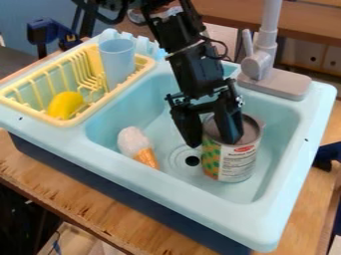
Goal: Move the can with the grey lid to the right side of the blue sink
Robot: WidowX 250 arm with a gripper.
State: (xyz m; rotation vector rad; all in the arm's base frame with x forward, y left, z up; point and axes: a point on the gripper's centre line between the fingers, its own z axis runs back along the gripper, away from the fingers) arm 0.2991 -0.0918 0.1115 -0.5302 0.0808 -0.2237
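Tool (212,143) hangs open at the food can (234,162) (toy ice-cream cone (136,143) nearby); the step looks like grasping, which calls for careful finger alignment.

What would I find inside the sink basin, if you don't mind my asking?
The basin holds an upright can beside the drain, and a toy ice cream cone. The gripper is at the can's top. The floor beneath the can is covered.
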